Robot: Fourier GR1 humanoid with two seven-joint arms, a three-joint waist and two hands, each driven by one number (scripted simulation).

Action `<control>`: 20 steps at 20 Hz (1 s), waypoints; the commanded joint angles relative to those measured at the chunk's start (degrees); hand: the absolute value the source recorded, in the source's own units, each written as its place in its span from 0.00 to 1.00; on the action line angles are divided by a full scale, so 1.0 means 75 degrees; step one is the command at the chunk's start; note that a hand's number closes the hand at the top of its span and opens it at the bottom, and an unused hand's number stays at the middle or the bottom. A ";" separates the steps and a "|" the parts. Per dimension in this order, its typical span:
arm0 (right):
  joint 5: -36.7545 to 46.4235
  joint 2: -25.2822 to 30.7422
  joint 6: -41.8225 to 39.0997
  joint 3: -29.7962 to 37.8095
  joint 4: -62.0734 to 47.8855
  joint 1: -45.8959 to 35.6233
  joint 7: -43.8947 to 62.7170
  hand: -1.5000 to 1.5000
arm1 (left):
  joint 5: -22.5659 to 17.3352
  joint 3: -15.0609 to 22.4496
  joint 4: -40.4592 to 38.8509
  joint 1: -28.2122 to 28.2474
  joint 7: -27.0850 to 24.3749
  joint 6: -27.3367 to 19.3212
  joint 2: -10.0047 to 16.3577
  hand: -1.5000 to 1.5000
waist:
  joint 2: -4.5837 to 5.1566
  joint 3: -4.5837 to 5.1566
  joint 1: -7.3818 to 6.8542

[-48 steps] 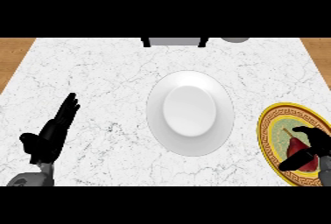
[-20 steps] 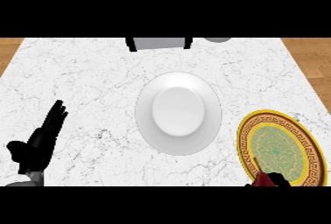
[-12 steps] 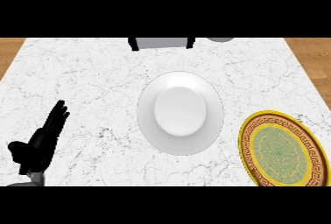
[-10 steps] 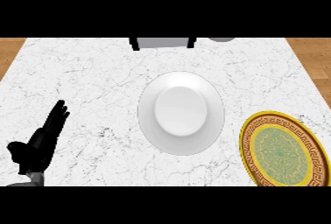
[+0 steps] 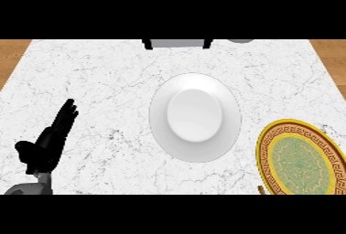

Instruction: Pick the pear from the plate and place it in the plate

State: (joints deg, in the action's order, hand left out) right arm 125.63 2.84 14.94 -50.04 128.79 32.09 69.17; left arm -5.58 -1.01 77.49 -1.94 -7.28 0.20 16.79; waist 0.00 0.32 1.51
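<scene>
A plain white plate (image 5: pixel 194 117) lies in the middle of the marble counter with nothing on it. A patterned plate (image 5: pixel 297 157) with a gold and red rim and a green centre lies at the lower right, and its surface is bare. Only the tip of the pear's stem shows, at the lower edge by the patterned plate. My left hand (image 5: pixel 47 144) rests open at the lower left, fingers straight and pointing up, well apart from both plates. My right hand is out of the picture.
A grey and black object (image 5: pixel 177 43) stands at the counter's far edge, with a grey round thing (image 5: pixel 239 40) to its right. Wooden floor shows past the counter's left and right corners.
My right hand, which lay on the patterned plate with something red, has withdrawn below the lower edge. The view has shifted slightly. The left hand stays as it was.
</scene>
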 commanded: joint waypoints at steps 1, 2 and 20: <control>-0.0023 -0.0360 -0.0940 -0.0663 -0.0208 -0.0906 0.1835 1.00 | -0.0010 0.0052 0.0018 -0.0174 0.0043 0.0082 -0.0025 0.50 | 0.0080 -0.0017 -0.0222; -0.0169 -0.0356 -0.0959 -0.0699 -0.0248 -0.0941 0.1884 1.00 | 0.0051 0.0082 0.0078 -0.0154 0.0029 0.0056 -0.0013 0.50 | 0.0070 -0.0022 -0.0239; -0.3688 -0.0368 -0.0531 0.2549 -0.2602 -0.4686 0.1724 1.00 | 0.0160 0.0257 -0.0167 -0.0538 -0.0042 0.0156 -0.0179 0.50 | 0.0239 -0.0048 -0.0718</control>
State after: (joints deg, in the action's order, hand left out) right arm 103.32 1.38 9.88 -36.31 115.74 4.99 69.54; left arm -4.46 1.07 77.09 -5.48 -7.18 1.05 15.31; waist 1.60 0.00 -3.27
